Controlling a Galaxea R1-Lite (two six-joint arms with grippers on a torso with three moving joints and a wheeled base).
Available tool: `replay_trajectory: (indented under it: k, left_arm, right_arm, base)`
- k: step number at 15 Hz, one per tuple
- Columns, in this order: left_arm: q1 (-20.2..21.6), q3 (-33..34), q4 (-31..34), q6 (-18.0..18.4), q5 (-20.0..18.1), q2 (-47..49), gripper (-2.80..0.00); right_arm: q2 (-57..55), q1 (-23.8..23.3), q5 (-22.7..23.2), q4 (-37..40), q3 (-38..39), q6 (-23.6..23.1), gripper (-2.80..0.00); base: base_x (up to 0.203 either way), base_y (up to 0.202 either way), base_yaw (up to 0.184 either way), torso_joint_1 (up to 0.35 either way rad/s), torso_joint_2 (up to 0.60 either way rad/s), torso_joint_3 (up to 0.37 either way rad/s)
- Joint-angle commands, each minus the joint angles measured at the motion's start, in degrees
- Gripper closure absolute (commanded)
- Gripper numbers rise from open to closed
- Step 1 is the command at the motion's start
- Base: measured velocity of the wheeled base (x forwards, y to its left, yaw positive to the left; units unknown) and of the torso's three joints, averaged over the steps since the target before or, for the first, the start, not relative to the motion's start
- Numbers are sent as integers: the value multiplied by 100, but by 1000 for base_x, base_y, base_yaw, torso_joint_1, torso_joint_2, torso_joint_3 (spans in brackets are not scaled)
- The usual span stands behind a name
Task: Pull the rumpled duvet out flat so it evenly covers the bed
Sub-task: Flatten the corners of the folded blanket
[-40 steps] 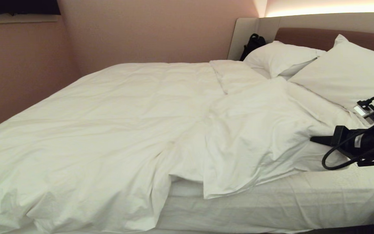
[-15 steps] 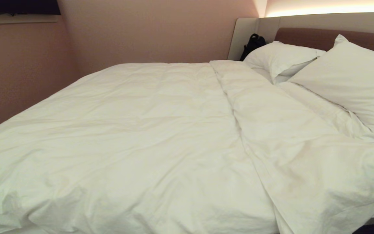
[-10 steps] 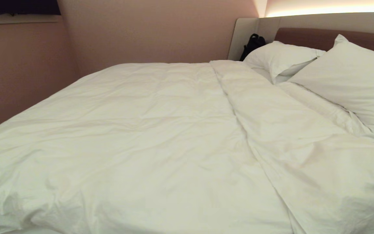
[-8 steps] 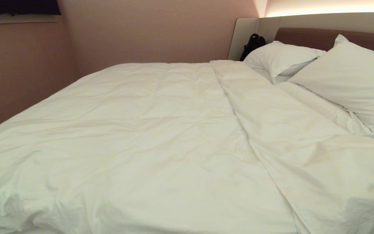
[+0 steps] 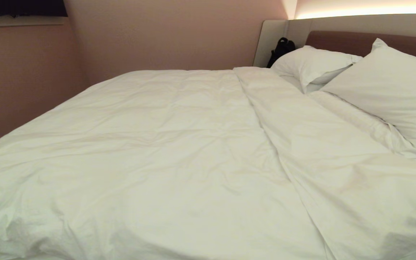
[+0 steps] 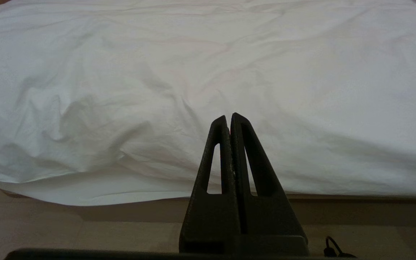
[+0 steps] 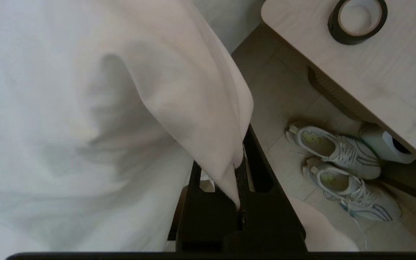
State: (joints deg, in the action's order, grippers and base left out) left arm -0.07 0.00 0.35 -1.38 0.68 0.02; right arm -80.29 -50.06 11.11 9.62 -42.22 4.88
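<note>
While your right claw (image 7: pixel 239 169) pinches a fold of the duvet (image 7: pixel 96 108) between its pressed-together fingers, the cloth rises from the grip and spreads away over the bed (image 6: pixel 338 202). Just beside that claw, off the mattress, you have a pair of white sneakers (image 7: pixel 338 166) on the tiled floor (image 7: pixel 276 90), under the edge of a light wooden counter (image 7: pixel 385 68) that carries a roll of black tape (image 7: pixel 358 16). Your left claw (image 6: pixel 229 121) is pressed together and empty, pointing at the duvet's hanging edge without touching it. Beyond both, two white pillows (image 5: pixel 388 83) lean against the headboard (image 5: pixel 345 39), a black bag (image 5: pixel 281 48) beside them.
</note>
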Motion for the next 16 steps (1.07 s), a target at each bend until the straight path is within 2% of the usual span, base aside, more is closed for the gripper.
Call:
replay_trajectory:
  k: [1, 5, 12, 16]
  left_arm:
    - [-1, 0, 0, -3, 2, -2, 0]
    - [-1, 0, 0, -3, 2, -2, 0]
    - [-1, 0, 0, -3, 2, -2, 0]
    - [-1, 0, 0, -3, 2, -2, 0]
  right_arm:
    - [-274, -126, -17, -234, -15, 5, 0]
    - [-760, -496, -47, -865, -41, -198, 0]
    - [-883, -561, -47, -872, -61, -328, 0]
    - [-1194, -856, -40, -874, -296, -440, 0]
  base:
    - [0, 0, 0, 0, 0, 0]
    - [0, 0, 0, 0, 0, 0]
    - [0, 0, 0, 0, 0, 0]
    - [0, 0, 0, 0, 0, 0]
